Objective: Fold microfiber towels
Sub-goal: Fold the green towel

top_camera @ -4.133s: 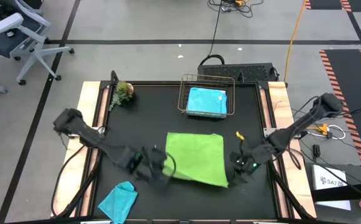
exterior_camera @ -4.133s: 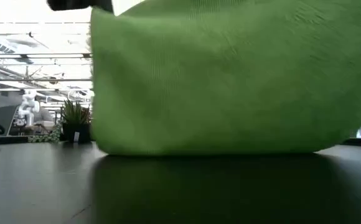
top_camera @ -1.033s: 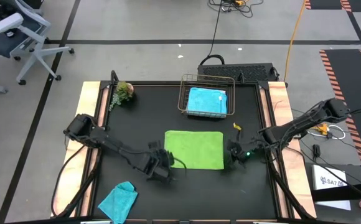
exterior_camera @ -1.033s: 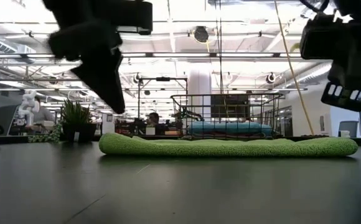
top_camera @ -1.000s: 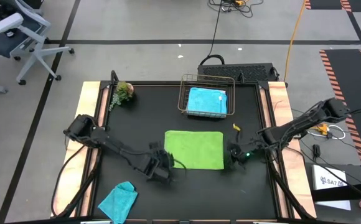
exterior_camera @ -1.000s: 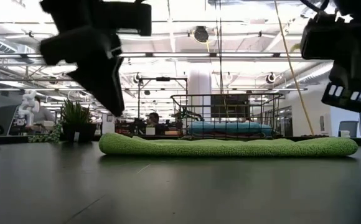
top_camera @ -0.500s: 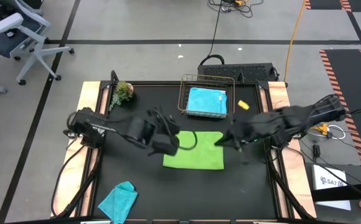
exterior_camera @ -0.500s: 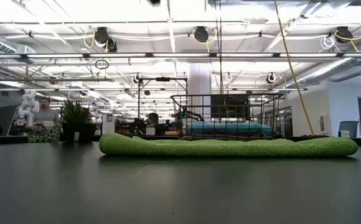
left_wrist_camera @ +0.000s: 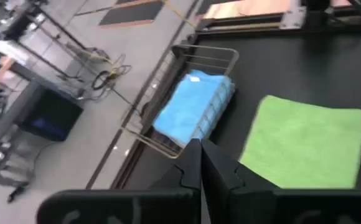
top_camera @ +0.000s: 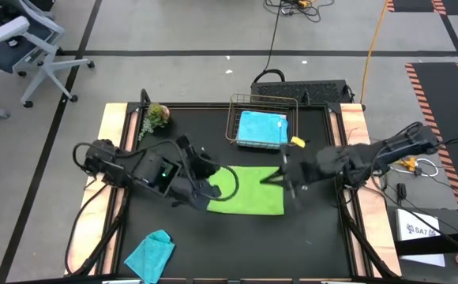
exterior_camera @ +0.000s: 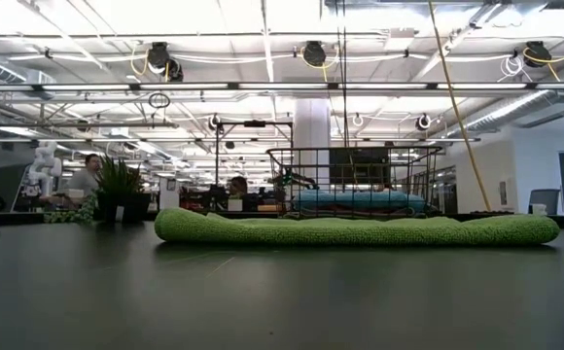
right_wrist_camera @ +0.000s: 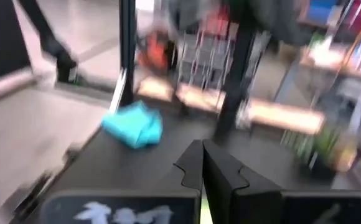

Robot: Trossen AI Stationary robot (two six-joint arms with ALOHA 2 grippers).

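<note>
The lime green towel [top_camera: 249,191] lies folded flat on the middle of the black table, and shows as a low pad in the low view [exterior_camera: 360,229]. A sky blue towel [top_camera: 262,128] lies in the wire basket [top_camera: 230,118] at the far side. The teal towel [top_camera: 150,254] lies crumpled at the near left. My left gripper [top_camera: 212,172] hangs shut above the green towel's left edge, its fingers [left_wrist_camera: 190,163] together. My right gripper [top_camera: 280,177] hangs shut above the towel's far right corner. Both hold nothing.
A small green plant [top_camera: 156,115] stands at the far left corner. Wooden rails [top_camera: 112,134] run along the table's left and right sides. Bare black table lies near the front edge, right of the teal towel. A person [exterior_camera: 88,175] shows in the room beyond.
Both grippers have risen from the table beside the green towel's near corners and out of the low view. Each has swung inward and toward the far edge, and now hangs over the towel's edge. The green towel was held up and has since been laid flat.
</note>
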